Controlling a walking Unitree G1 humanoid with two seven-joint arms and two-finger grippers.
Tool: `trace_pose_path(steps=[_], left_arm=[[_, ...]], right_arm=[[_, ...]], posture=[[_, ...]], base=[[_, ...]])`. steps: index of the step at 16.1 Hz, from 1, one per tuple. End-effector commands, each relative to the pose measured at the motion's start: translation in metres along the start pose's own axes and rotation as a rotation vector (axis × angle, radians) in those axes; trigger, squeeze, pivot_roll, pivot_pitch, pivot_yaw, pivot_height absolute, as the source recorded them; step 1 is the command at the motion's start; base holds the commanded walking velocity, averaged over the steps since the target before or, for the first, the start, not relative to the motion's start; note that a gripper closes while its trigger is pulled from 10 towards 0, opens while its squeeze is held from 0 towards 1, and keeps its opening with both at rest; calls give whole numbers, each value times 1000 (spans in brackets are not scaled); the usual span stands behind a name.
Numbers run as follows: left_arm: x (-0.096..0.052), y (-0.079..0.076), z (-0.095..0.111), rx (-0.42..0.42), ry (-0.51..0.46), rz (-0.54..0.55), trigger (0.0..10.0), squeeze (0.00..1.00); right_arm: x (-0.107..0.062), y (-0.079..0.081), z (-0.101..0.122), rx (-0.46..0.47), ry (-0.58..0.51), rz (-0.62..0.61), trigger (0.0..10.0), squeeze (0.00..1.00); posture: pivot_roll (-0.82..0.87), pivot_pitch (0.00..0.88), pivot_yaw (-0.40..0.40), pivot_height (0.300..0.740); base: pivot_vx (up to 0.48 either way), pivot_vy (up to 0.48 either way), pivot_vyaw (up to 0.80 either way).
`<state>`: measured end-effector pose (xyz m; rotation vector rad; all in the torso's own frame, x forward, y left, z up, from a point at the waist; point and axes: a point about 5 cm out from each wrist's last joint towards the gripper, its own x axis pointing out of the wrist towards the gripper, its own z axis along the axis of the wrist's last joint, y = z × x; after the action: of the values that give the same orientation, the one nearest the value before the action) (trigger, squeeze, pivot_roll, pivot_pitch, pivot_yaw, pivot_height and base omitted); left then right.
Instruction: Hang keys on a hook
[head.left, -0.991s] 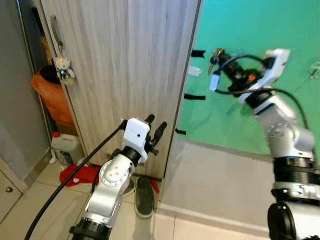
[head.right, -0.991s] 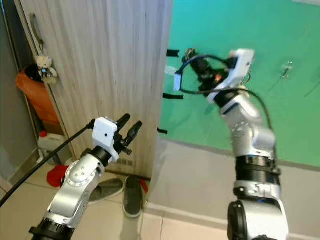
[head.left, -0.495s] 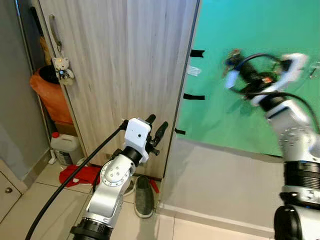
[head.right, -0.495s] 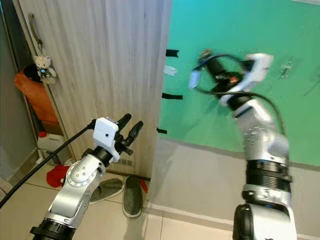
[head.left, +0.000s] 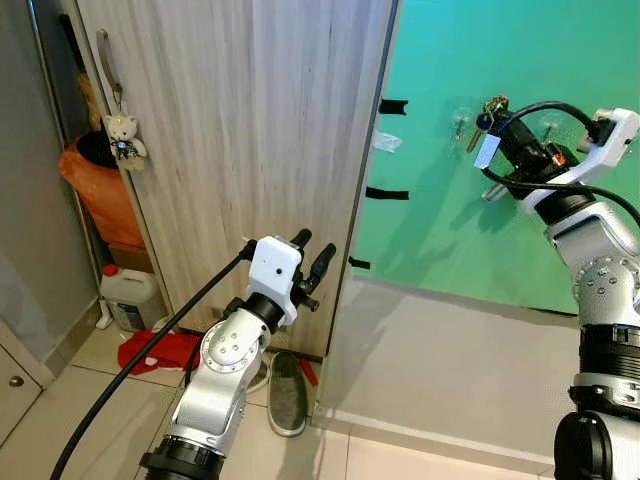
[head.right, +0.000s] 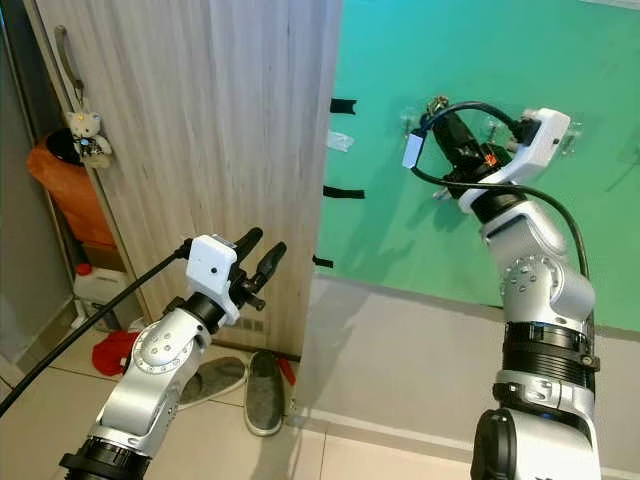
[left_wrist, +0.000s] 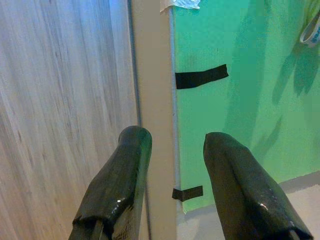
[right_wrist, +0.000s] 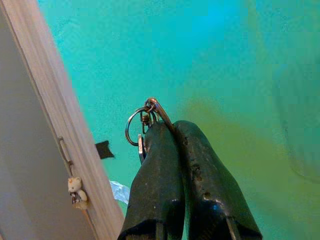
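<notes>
My right gripper (head.left: 497, 120) is raised against the green wall (head.left: 450, 230) and is shut on a bunch of keys (head.left: 488, 112) with a metal ring (right_wrist: 136, 126). The keys hang right beside a small clear hook (head.left: 459, 122) on the wall. Another clear hook (head.right: 573, 138) sits further right. The shut fingers (right_wrist: 165, 170) pinch the ring at their tips. My left gripper (head.left: 311, 254) stands open and empty, low in front of the wooden door (head.left: 250, 130).
Black tape strips (head.left: 388, 193) mark the green wall near the door's edge. A small teddy bear (head.left: 124, 137) hangs from the door handle. An orange bag (head.left: 95, 190), a white jug (head.left: 127, 297), a red cloth and shoes (head.left: 288, 392) lie by the door.
My right arm has swung to the right along the green wall with the keys, from near the door's edge to the clear hooks. The left arm has stayed put.
</notes>
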<state>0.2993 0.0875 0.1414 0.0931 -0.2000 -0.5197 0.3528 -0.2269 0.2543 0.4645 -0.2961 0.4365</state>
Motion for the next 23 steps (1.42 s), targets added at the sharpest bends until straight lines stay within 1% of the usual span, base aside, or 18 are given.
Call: trace_pose_path(steps=[1, 2, 3, 4, 5, 6, 7, 8, 9, 10, 11, 13, 14, 16, 19, 20, 21, 23], left_arm=[[4, -5, 2, 8, -6, -31, 10000, 0], [4, -5, 2, 8, -6, -31, 10000, 0], [4, -5, 2, 9, -7, -30, 10000, 0], [4, -4, 3, 10, -7, -29, 10000, 0], [3, -3, 3, 12, -8, -27, 10000, 0], [3, -2, 4, 15, -7, -27, 10000, 0], [3, -2, 4, 16, -7, -27, 10000, 0], [3, -1, 4, 18, -5, -32, 10000, 0], [4, -2, 4, 18, -5, -39, 10000, 0], [6, -3, 4, 21, -7, -47, 10000, 0], [8, -4, 5, 22, -10, -51, 10000, 0], [10, -5, 5, 24, -15, -59, 10000, 0], [10, -5, 5, 27, -15, -61, 10000, 0], [10, -5, 5, 35, -13, -66, 10000, 0], [9, -6, 4, 54, -12, -76, 10000, 0], [9, -6, 4, 55, -12, -75, 10000, 0], [9, -7, 4, 60, -13, -75, 10000, 0], [8, -6, 3, 68, -13, -73, 10000, 0]], right_arm=[[-3, -5, -1, 41, 2, -27, 0, 0], [-3, -5, -1, 42, 6, -27, 0, 0], [-3, -2, -5, -51, 61, -16, 0, 0], [-3, 2, -9, -175, 120, 6, 0, 0], [-2, 13, -7, -421, 189, 87, 0, 0], [-2, 25, -5, -735, 273, 202, 0, 0], [-2, 29, -4, -864, 309, 259, 0, 0], [-1, 42, 3, -1149, 387, 429, 0, 0], [2, 48, 10, -1259, 406, 497, 0, 0], [8, 53, 20, -1345, 405, 543, 0, 0], [12, 58, 28, -1395, 392, 568, 0, 0], [22, 65, 44, -1559, 323, 583, 0, 0], [25, 67, 49, -1611, 298, 589, 0, 0], [31, 70, 58, -1757, 234, 615, 0, 0], [36, 69, 59, -2067, 166, 656, 0, 0], [36, 68, 58, -2113, 158, 659, 0, 0], [37, 63, 55, -2241, 99, 662, 0, 0], [35, 61, 53, -2306, -3, 637, 0, 0]], posture=[[-47, 0, -51, 740], [-47, 0, -51, 740], [-44, 0, -52, 740], [-41, 0, -52, 740], [-41, 0, -49, 740], [-44, 0, -46, 740], [-45, 0, -45, 740], [-59, 0, -38, 740], [-71, 0, -36, 740], [-77, 0, -37, 740], [-79, 0, -37, 740], [-82, 0, -37, 740], [-81, 0, -37, 740], [-79, 0, -38, 740], [-74, 0, -44, 740], [-71, 0, -46, 740], [-69, 0, -49, 740], [-69, 0, -50, 740]], base=[[0, 0, 0], [0, 0, 0], [0, 0, 0], [0, 0, 0], [0, 0, 0], [0, 0, 0], [0, 0, 0], [0, 0, 0], [0, 0, 0], [0, 0, 0], [0, 0, 0], [0, 0, 0], [0, 0, 0], [0, 0, 0], [0, 0, 0], [0, 0, 0], [0, 0, 0], [0, 0, 0]])
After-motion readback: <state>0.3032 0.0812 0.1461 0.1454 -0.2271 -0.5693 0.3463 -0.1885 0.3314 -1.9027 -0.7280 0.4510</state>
